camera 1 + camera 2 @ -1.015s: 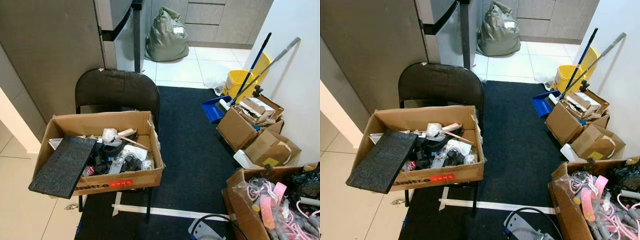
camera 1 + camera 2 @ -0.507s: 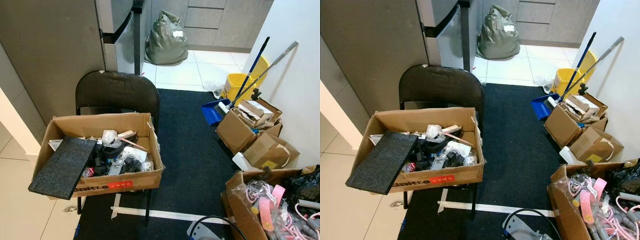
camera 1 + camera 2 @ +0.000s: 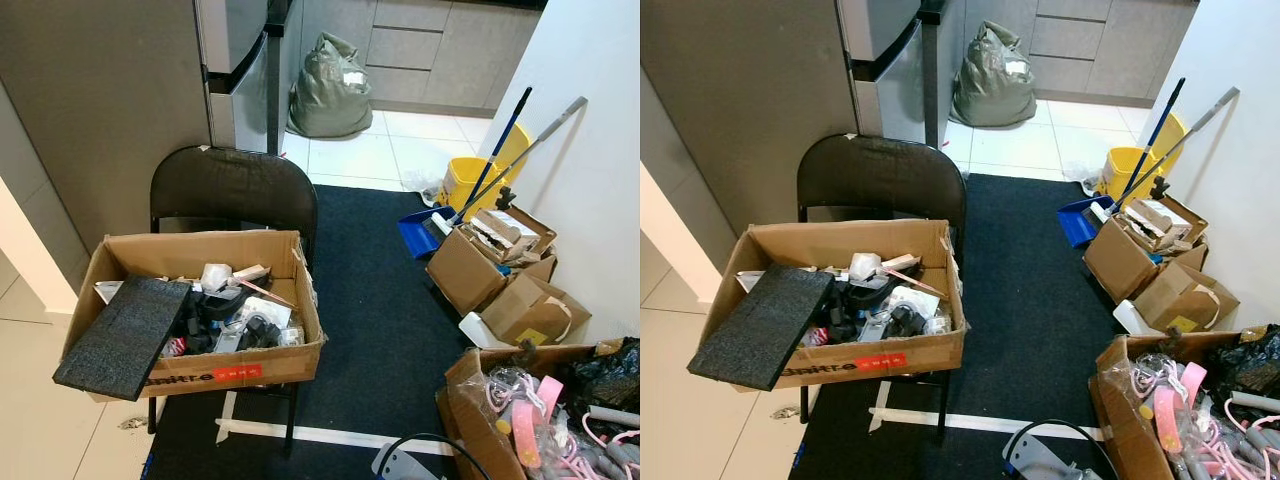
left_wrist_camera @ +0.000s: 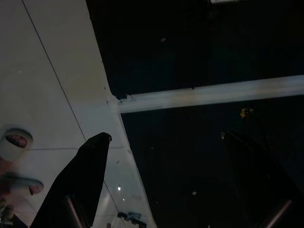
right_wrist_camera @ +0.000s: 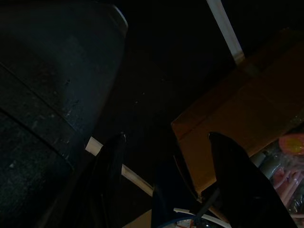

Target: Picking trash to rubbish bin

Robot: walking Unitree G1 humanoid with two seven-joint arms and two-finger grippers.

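place: home kitchen | cues: fridge [image 3: 150,90], grey cabinets [image 3: 420,45], tiled floor [image 3: 370,150], mop bucket [image 3: 470,180]

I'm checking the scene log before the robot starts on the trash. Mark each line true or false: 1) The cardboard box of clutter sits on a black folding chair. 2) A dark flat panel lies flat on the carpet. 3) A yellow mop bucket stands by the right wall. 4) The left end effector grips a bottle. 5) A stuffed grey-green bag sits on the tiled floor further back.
1) True: the cardboard box rests on the black folding chair.
2) False: the dark flat panel leans over the box's left front edge.
3) True: the yellow mop bucket stands there.
4) False: the left end effector is open over the floor, holding nothing.
5) True: the grey-green bag sits there.
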